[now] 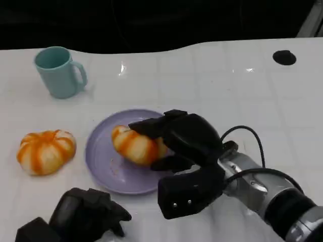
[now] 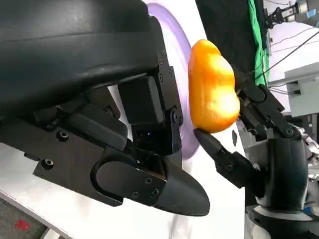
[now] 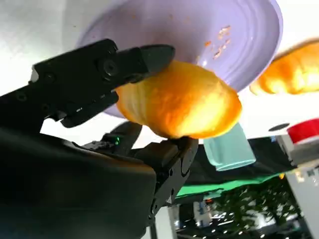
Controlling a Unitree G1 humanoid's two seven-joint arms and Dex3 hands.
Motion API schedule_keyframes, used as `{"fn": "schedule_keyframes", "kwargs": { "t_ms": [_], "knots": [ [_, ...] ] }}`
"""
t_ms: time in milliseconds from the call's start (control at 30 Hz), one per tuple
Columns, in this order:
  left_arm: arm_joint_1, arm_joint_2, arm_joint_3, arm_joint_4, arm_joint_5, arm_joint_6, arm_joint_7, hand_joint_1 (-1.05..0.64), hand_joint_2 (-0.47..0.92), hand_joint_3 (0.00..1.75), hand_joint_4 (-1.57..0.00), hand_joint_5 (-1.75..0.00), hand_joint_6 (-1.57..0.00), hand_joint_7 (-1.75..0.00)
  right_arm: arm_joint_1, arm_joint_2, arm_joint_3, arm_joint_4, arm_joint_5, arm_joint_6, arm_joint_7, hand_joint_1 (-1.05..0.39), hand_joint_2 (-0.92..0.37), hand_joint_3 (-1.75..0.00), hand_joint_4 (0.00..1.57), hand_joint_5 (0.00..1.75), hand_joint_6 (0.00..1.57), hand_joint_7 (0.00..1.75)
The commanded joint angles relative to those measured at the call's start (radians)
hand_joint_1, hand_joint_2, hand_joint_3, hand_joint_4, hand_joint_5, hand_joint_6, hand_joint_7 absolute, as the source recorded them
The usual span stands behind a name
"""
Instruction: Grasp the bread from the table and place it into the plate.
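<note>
The right hand (image 1: pixel 174 143) grips the bread (image 1: pixel 135 145) just over the purple plate (image 1: pixel 103 164), so it should lower it softly and let go only once it rests, while the left hand (image 1: pixel 83 214) sits curled, holding nothing.

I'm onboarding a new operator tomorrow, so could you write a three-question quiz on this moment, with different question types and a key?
1. True or false: the right hand holds a bread roll over the purple plate.
2. Multiple choice: where is the second bread roll?
A. on the plate
B. on the table, on the side of the plate away from the right arm
C. inside the cup
3. Short answer: what colour is the cup at the far side of the table, and is the left hand touching any bread?

Key: 1 true; 2 B; 3 teal, and no, the left hand rests near the table's front edge, touching no bread.
</note>
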Motion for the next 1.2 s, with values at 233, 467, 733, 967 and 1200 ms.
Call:
{"fn": "schedule_keyframes", "kwargs": {
  "t_ms": [233,467,733,967,1200],
  "knots": [
    [0.013,0.011,0.000,0.008,0.003,-0.010,-0.004,-1.05,0.92,0.11,-1.27,-1.05,-1.48,-0.39,0.103,-0.083,-0.021,-0.220,0.051,0.007,0.134,-0.72,-0.92,-0.23,0.08,0.23,0.28,0.00],
    [0.009,0.007,0.003,0.021,-0.003,-0.024,-0.010,-1.05,0.92,0.12,-1.26,-1.04,-1.48,-0.39,0.188,-0.137,-0.061,-0.371,0.100,0.003,0.206,-0.73,-0.92,-0.22,0.08,0.27,0.27,0.00],
    [0.009,0.009,0.002,0.019,-0.001,-0.005,-0.003,-1.05,0.92,0.10,-1.28,-1.04,-1.49,-0.39,0.300,-0.185,-0.132,-0.485,0.218,-0.088,0.228,-0.68,-0.92,-0.22,0.08,0.48,0.31,0.02],
    [0.009,0.007,0.003,0.027,-0.003,-0.013,-0.008,-1.05,0.92,0.11,-1.29,-1.03,-1.48,-0.38,0.423,-0.177,-0.222,-0.491,0.419,-0.264,0.240,-0.52,-0.92,-0.13,0.33,0.64,0.55,0.12],
    [0.009,0.007,0.002,0.041,0.002,-0.027,-0.007,-1.05,0.92,0.12,-1.29,-1.03,-1.48,-0.38,0.539,-0.171,-0.281,-0.497,0.639,-0.388,0.341,-0.37,-0.91,-0.15,0.65,1.02,0.72,0.60]
  ]
}}
